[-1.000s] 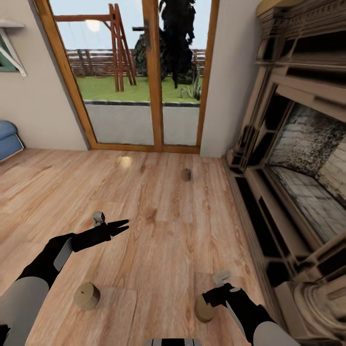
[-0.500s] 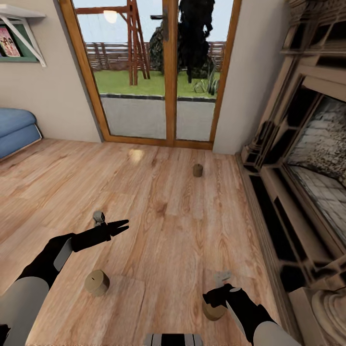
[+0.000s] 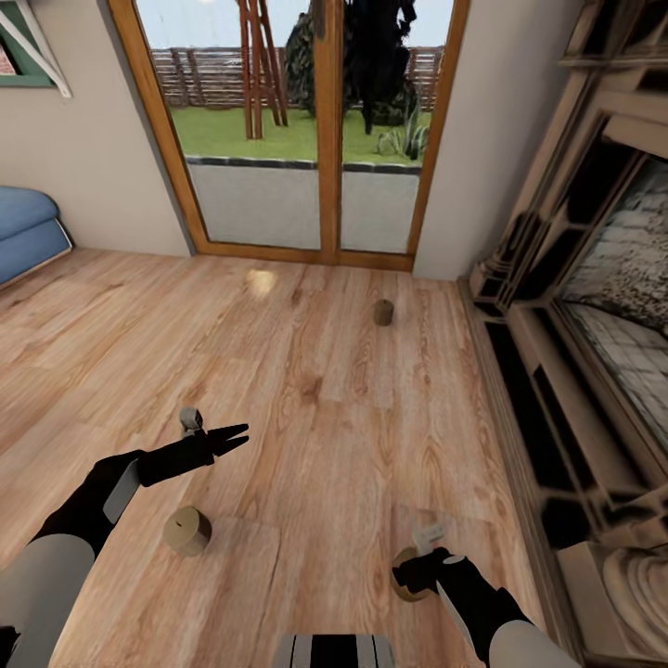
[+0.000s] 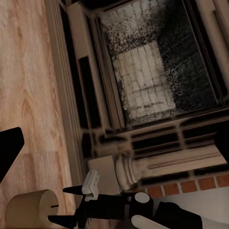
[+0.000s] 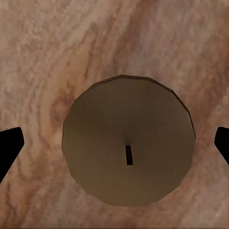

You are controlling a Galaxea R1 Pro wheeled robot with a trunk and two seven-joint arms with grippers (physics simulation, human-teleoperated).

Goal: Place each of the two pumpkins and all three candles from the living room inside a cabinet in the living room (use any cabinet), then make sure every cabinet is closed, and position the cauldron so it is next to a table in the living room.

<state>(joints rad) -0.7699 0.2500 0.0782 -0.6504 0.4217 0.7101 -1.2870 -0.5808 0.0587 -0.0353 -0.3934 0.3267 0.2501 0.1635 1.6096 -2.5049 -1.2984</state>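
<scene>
Three grey-brown candles stand on the wooden floor. One candle (image 3: 382, 313) is far ahead near the glass doors, and another candle (image 3: 188, 532) is below my left forearm. The third candle (image 3: 401, 588) sits under my right gripper (image 3: 415, 573), which points down and is open; in the right wrist view its flat top (image 5: 128, 160) lies between the spread fingertips, apart from both. My left gripper (image 3: 237, 434) hangs open over bare floor, holding nothing. The left wrist view shows that third candle (image 4: 31, 210) beside the right gripper (image 4: 67, 206). Pumpkins, cauldron, cabinet and table are out of view.
A brick-and-stone fireplace (image 3: 594, 306) with a raised hearth runs along the right side. Wood-framed glass doors (image 3: 320, 139) stand straight ahead. A blue sofa (image 3: 28, 232) sits at the far left. Wooden floor (image 3: 306, 417) stretches between them.
The whole view has shifted, so the camera has moved. Both arms keep their pose. The candle by my right gripper now lies more squarely under its fingers.
</scene>
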